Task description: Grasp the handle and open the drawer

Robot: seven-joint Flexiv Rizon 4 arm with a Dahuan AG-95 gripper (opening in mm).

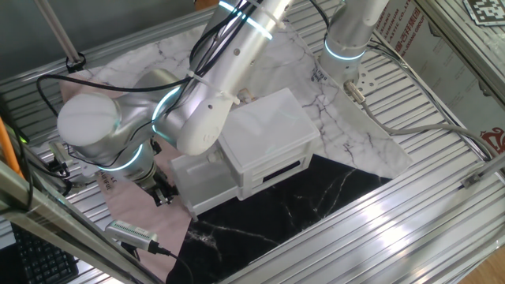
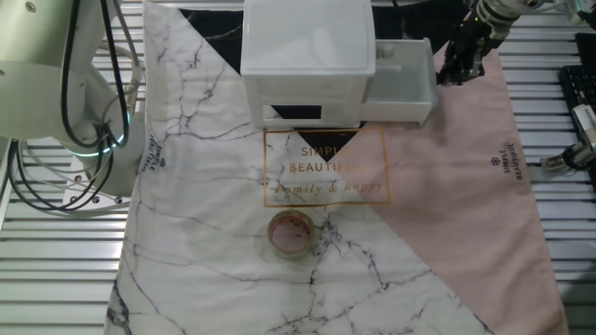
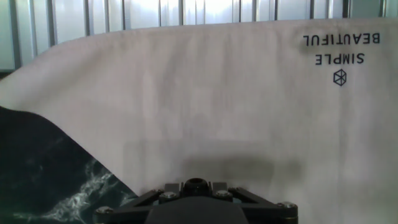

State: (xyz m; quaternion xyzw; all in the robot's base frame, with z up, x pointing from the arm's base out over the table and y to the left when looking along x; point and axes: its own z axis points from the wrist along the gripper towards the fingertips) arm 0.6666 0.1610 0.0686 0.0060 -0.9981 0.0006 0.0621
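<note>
the other fixed view: drawer sits well out of the cabinet with the gripper at its front, handle hidden, fingers' state unreadable; keep any further pull straight along the slide, no lift.

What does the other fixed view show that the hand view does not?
Only the other fixed view shows the cabinet, the drawer pulled out sideways, the gripper beside the drawer front, and a small round container. Only the hand view shows the underside of the hand against the cloth; its fingers are at the bottom edge of the frame. Both show the pink cloth with printed lettering.
</note>
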